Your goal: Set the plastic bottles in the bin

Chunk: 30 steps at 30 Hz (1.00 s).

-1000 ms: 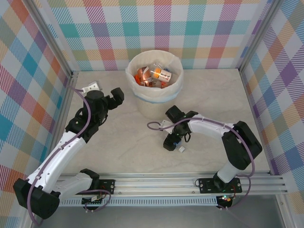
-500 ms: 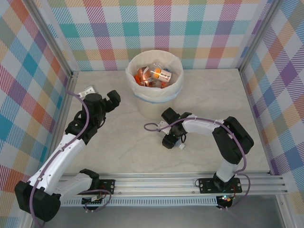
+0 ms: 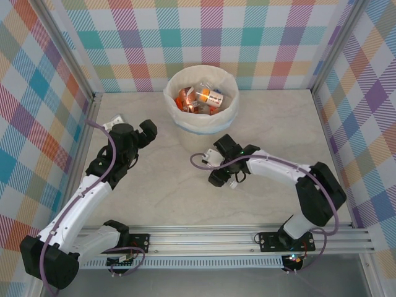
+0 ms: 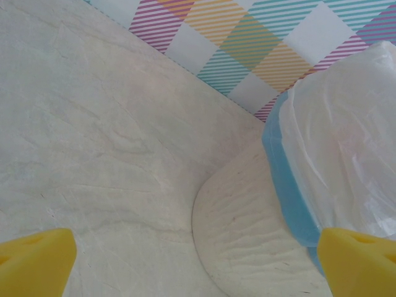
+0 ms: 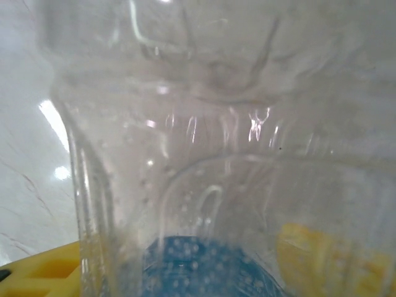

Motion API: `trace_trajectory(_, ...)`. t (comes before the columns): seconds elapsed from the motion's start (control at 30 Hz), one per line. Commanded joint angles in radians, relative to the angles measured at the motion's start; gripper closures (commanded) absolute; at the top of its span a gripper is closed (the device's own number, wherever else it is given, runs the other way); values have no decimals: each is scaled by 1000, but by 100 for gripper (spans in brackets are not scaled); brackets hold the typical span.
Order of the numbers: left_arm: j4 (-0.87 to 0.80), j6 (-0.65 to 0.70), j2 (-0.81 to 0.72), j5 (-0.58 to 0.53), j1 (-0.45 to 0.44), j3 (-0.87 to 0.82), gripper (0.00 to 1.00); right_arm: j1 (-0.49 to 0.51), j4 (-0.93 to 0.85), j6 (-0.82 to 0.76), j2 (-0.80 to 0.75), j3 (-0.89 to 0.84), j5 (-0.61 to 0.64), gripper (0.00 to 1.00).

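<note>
The right fingers (image 5: 43, 272) pinch a clear plastic bottle (image 5: 216, 154), one yellow pad showing at the lower left against its side and the other seen as a yellow blur through the plastic at the lower right; the bottle sits so close to the right wrist camera that only its ribbed, dimpled wall and a patch of blue label low down can be made out. From above, that arm reaches from the near right edge toward the middle of the pale worktop (image 3: 161, 192), its wrist bent down on the near side of the bin (image 3: 185, 120), close to it but apart; whether the bottle rests on the worktop or hangs just above it I cannot tell. The bin stands at the far middle, a round cream bucket lined with a white bag with a pale blue edge, and several bottles (image 3: 207, 96) with orange labels lie in a heap inside it. The left fingers (image 4: 34, 263) are spread wide with nothing between them, held over bare worktop just left of the bin, whose wall, blue edge and bag show at the right of the left wrist view
</note>
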Motion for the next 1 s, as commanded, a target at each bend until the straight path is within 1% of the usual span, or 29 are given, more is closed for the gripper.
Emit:
trace_trajectory(0.0, 48, -32, -14, 20, 23, -17, 0, 6, 78, 5, -74, -6, -42, 58)
trace_trajectory(0.13, 52, -33, -14, 18, 23, -17, 0, 6, 114, 5, -143, -9, -44, 60)
trace_trajectory(0.23, 52, -35, -14, 17, 24, -20, 0, 6, 132, 28, -193, 17, -78, 60)
trace_trajectory(0.37, 58, -44, -14, 20, 25, -25, 0, 6, 265, 47, -277, 28, -162, 62)
trace_trajectory(0.43, 59, -44, -15, 23, 26, -25, 0, 5, 332, 31, -309, 36, -174, 64)
trace_trajectory(0.5, 56, -44, -17, 23, 28, -28, 0, 4, 387, 9, -324, 59, -143, 66)
trace_trajectory(0.6, 47, -43, -25, 24, 31, -31, 0, 3, 461, -30, -325, 98, -100, 67)
trace_trajectory(0.73, 36, -45, -45, 21, 38, -44, 0, -5, 561, -48, -309, 162, -91, 68)
trace_trajectory(0.87, 26, -60, -69, 20, 43, -65, 0, -24, 652, -32, -271, 242, -50, 67)
trace_trajectory(0.97, 15, -68, -85, 21, 46, -79, 0, -38, 674, -55, -211, 322, 17, 67)
